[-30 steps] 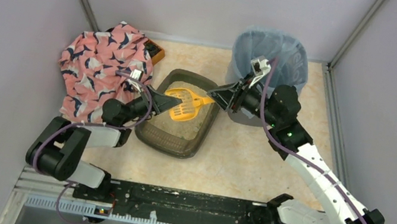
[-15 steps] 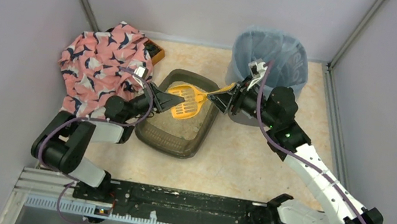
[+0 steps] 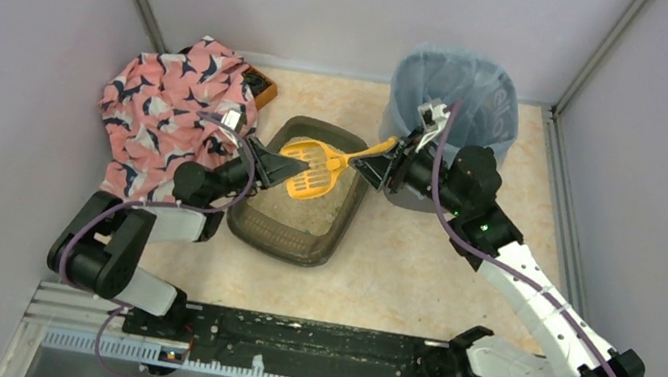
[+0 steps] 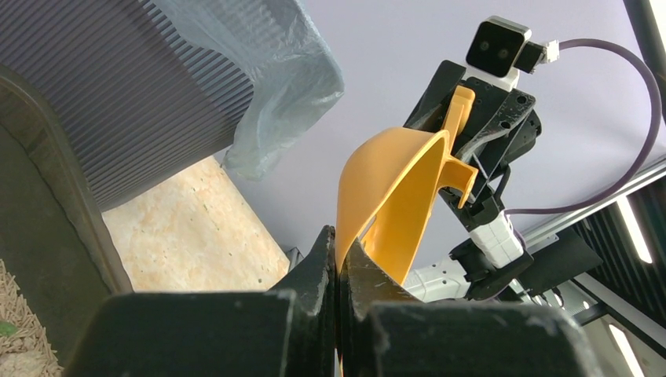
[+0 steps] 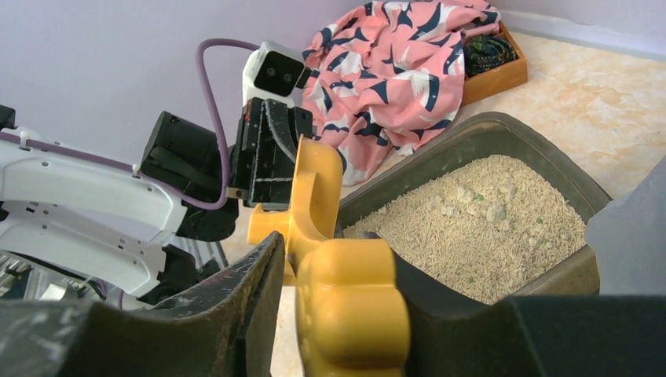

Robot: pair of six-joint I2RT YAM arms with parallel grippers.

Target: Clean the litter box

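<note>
Ctr of frame: left gripper (image 3: 280,171) pinches scoop (image 3: 313,169) rim, fingers together. Right gripper (image 3: 381,161) is part open around its handle. The left holds it above litter box (image 3: 286,240).

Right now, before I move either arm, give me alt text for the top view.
The left gripper holds a yellow scoop over the litter box: it pinches its head, the right gripper is part open around its handle. A grey bin with a blue bag stands at the box's far right, and a pink cloth lies to its left.
</note>
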